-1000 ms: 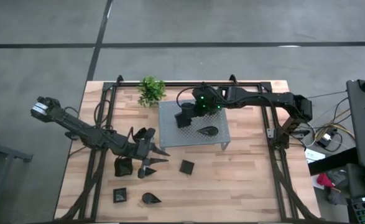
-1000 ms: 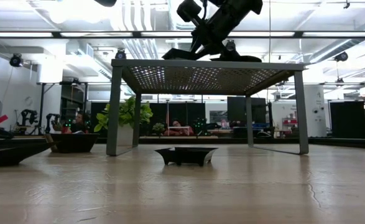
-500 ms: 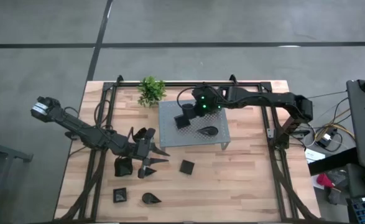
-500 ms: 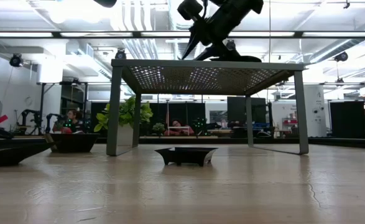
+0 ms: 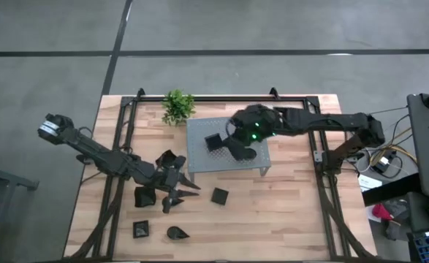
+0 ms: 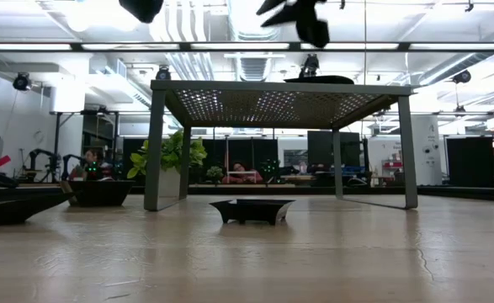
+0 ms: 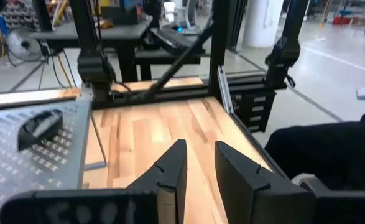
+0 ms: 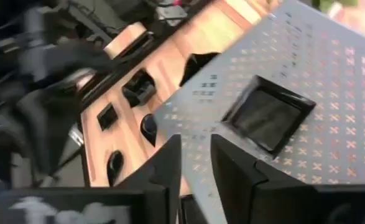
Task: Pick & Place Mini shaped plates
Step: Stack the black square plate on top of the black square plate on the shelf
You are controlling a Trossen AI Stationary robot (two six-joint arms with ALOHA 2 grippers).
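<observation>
Here we see the right gripper (image 5: 232, 144) above the grey stand (image 5: 199, 162), its fingers (image 8: 238, 171) a small gap apart and holding nothing. Just beside it on the stand sits a square plate (image 5: 213, 142), rim up; in the right wrist view that plate (image 8: 268, 114) lies flat on the perforated top, clear of the fingers. In the low view a teardrop plate (image 6: 318, 80) rests on the stand's front right part, and from above the right arm covers most of it.

The left gripper (image 5: 179, 184) hovers high over the table (image 5: 287, 212), off the stand's front left corner. Its fingers (image 7: 170, 174) stand slightly parted with only bare wood showing between them, so we read it as empty.

The other plates lie on the table. A cluster (image 5: 156, 175) crowds below the left gripper, clear of it. A small square plate (image 5: 219, 195) sits alone in front of the stand, and it shows upright under the stand in the low view (image 6: 252, 209). Nearer the front edge lie another square plate (image 5: 141, 229) and a teardrop (image 5: 175, 234), apart from each other.

A potted plant (image 5: 177, 107) stands behind the stand's left corner.
</observation>
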